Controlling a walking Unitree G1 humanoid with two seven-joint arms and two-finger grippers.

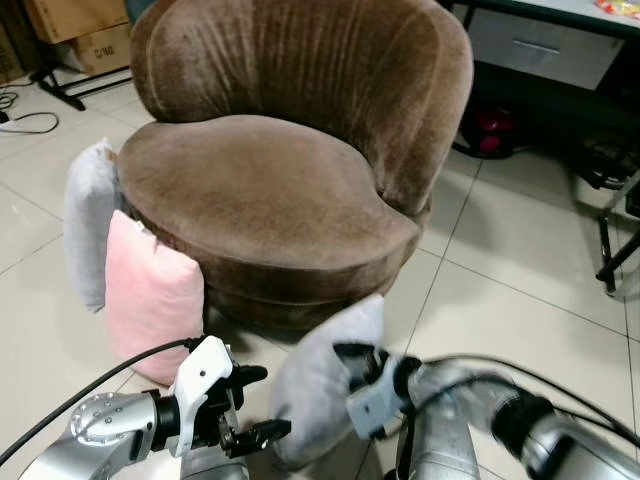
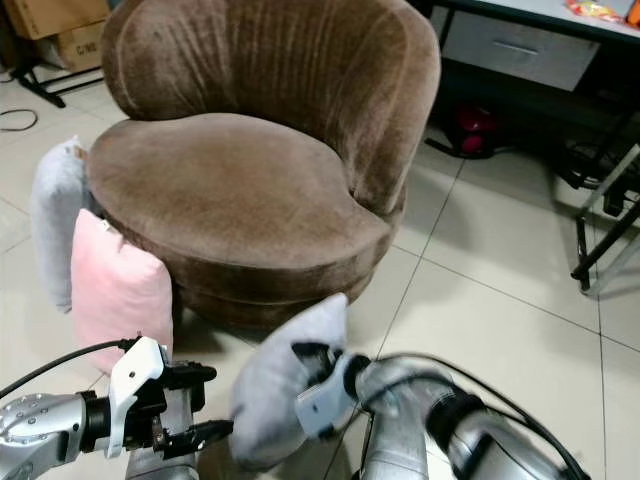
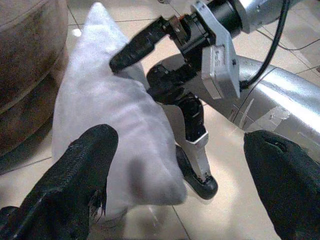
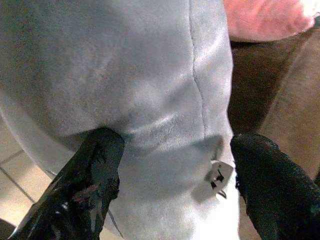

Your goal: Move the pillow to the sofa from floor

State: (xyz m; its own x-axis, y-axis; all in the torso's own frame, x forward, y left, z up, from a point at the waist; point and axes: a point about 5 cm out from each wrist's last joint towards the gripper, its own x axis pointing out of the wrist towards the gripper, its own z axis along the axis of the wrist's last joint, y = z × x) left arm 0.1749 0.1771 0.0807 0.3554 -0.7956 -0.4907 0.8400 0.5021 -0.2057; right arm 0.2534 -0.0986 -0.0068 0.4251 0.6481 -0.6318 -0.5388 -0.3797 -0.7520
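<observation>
The grey pillow (image 1: 318, 395) is still on the tiles, with my right gripper at its right edge, fingers open around the fabric; it stands low in front of the sofa (image 1: 270, 190), below the seat edge and not yet touching it. My left gripper (image 1: 255, 405) sits just beside the pillow's left side with its fingers apart, holding nothing. I judge the step in hand is the grasp for the lift onto the seat, and there is no grip yet, the fingers still wide apart, so I would close them, raise slowly and keep the pillow from swinging. I would bring the left gripper in under the lower corner for support, or at least keep it clear of the cable near its wrist. The pillow must clear the rounded seat front before I push forward, and I want it released well onto the cushion, since the pink pillow (image 1: 150, 295) and another grey pillow (image 1: 88, 225) lean against the sofa's left side and need no nudging
</observation>
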